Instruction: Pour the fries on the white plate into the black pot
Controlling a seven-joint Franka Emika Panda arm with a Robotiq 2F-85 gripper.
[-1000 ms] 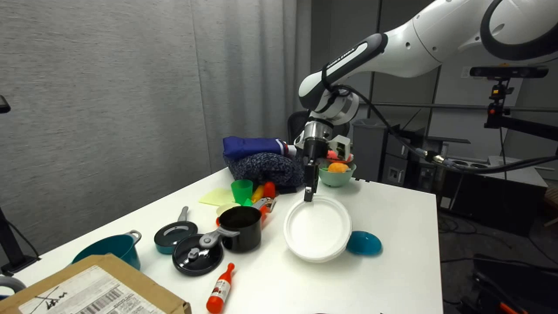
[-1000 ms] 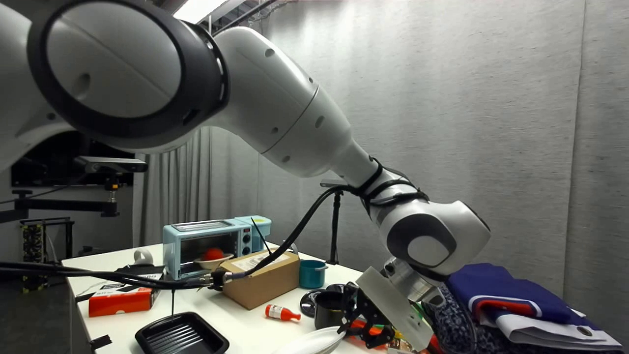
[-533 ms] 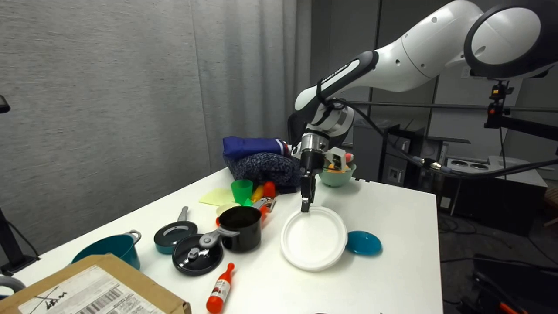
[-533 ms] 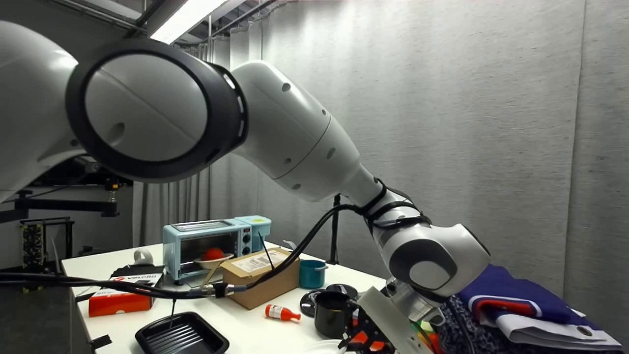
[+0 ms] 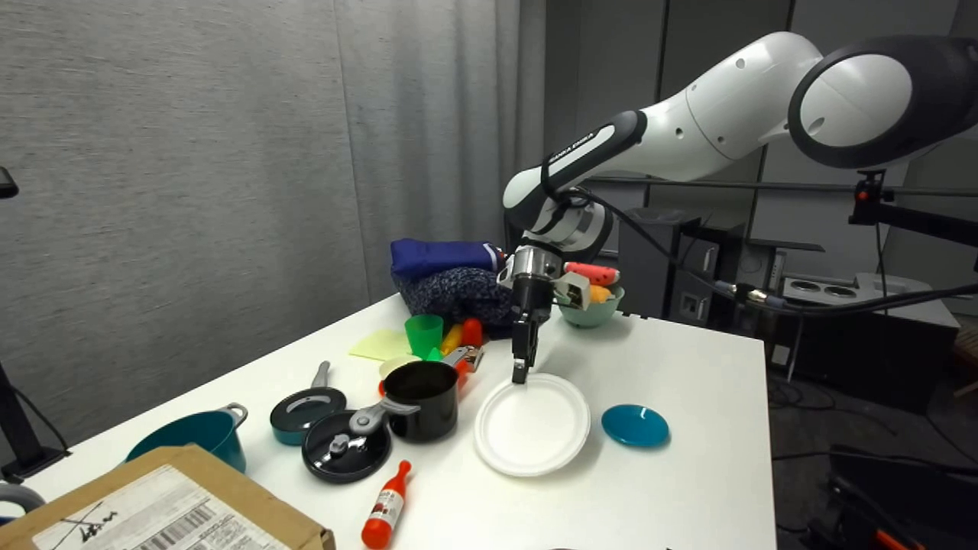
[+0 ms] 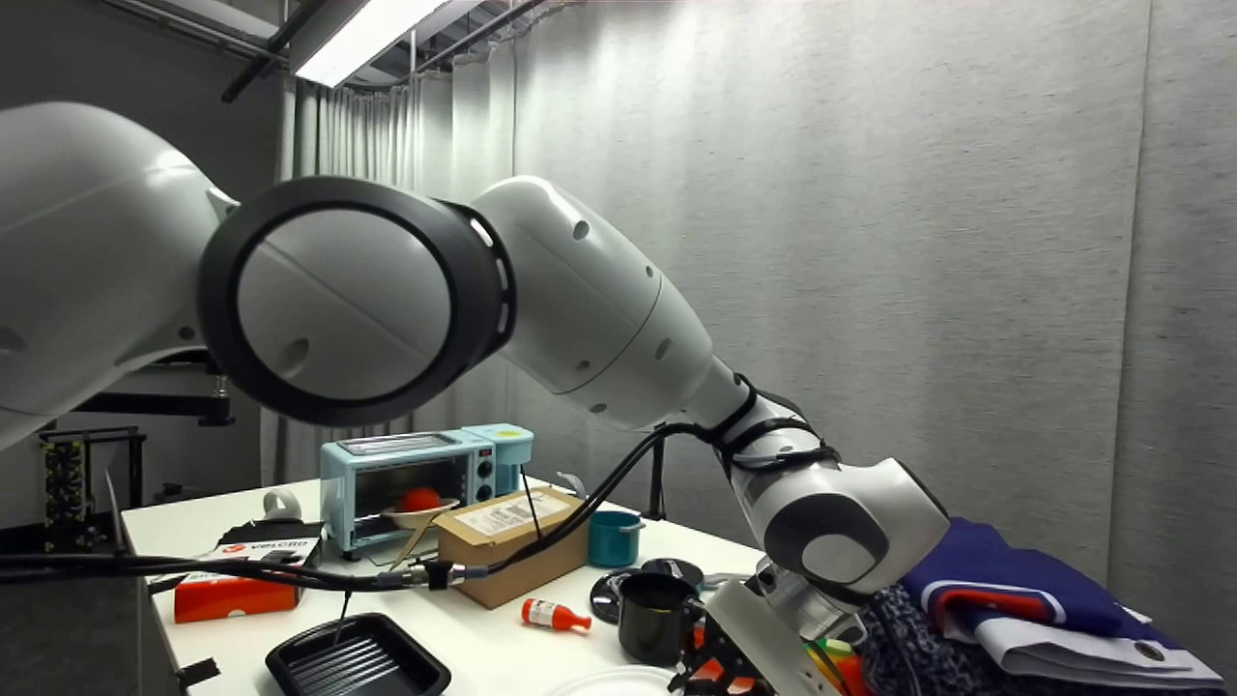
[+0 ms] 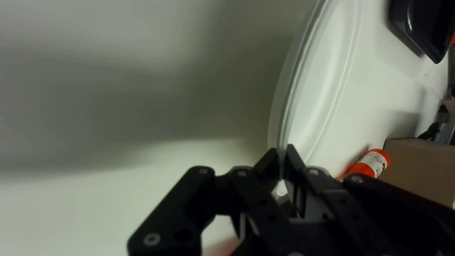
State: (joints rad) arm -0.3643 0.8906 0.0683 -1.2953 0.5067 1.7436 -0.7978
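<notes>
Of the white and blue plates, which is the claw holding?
The white plate: the claw pinches its rim. The blue plate is smaller and lies apart, ungripped.

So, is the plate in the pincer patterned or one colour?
The plate is plain white, with no pattern visible; best seen in an exterior view.

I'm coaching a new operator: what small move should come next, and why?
Probably ease the white plate down flat onto the table: the jaws hold it tilted beside, not over, the black pot, and no fries show on it.
</notes>
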